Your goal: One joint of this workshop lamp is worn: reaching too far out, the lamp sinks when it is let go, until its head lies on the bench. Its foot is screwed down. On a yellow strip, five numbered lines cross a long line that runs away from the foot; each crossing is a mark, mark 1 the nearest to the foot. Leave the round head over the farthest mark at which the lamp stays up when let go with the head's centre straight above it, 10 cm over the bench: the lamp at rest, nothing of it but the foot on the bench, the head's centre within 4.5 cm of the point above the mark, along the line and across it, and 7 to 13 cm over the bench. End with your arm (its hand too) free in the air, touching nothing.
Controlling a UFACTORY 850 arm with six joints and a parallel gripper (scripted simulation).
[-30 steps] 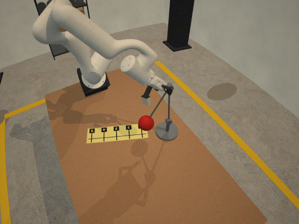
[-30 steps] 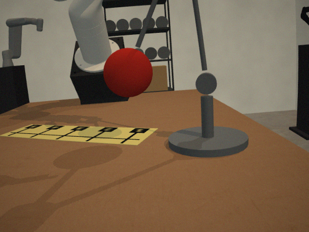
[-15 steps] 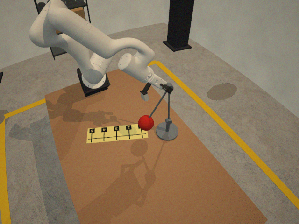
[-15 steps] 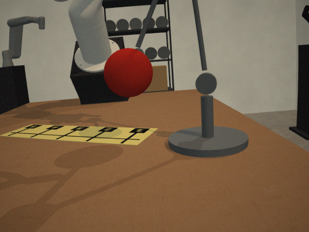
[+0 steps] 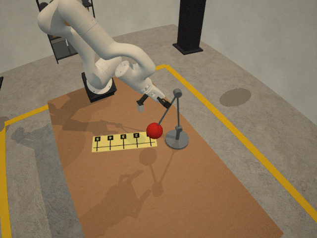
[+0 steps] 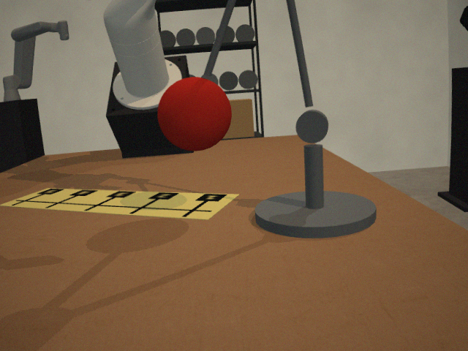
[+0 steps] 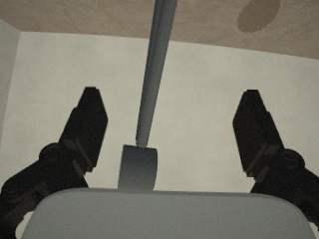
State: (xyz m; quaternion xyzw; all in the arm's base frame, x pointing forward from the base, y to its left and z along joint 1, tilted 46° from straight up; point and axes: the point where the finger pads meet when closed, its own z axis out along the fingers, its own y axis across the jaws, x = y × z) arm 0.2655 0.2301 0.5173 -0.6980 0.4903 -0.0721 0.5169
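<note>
We have our jaws (image 5: 153, 104) spread fully open, and they have hold of nothing. In the wrist view one black finger stands at either side of the frame, and between their directions a thin grey rod (image 7: 156, 75) runs up from a short grey joint piece (image 7: 138, 167); neither finger touches the rod there. Whether any other part of our hand touches the lamp, we cannot tell.

Our white arm (image 5: 102, 43) (image 6: 140, 56) reaches from its black base (image 5: 103, 97) (image 6: 141, 131) toward the upper part of the lamp. From above, one finger appears near the elbow joint (image 5: 177, 92), overlapping the lamp's upper rod (image 5: 165, 112) (image 6: 219, 39) in that view.

The lamp's round grey foot (image 5: 170, 143) (image 6: 315, 222) sits on the brown tabletop (image 5: 179, 194) (image 6: 246, 295), just beyond the mark 1 end of the yellow strip (image 5: 116, 148) (image 6: 223, 212). A short post (image 6: 314, 175) rises from the foot to a lower joint (image 5: 178, 128) (image 6: 312, 126), and the lower rod (image 5: 178, 111) (image 6: 300, 53) goes up from there to the elbow. The upper rod slants back down to the red head (image 5: 154, 130) (image 6: 194, 114).

We see that head held up off the tabletop, at the foot's end of the strip. From above it partly hides the label of mark 1; which point lies straight beneath its centre, we cannot tell. The strip lies flat, its five short lines crossing the long one.

Draws back from the lamp's upper joint (image 5: 177, 92) (image 7: 138, 169) with the fingers (image 5: 164, 102), overlapping it in both earlier top views, now beside it. Swings leftward in the top view with the arm's wrist (image 5: 146, 87). Casts its shadow (image 5: 123, 187) (image 6: 30, 261) farther left across the counter (image 5: 194, 200) (image 6: 264, 302).
</note>
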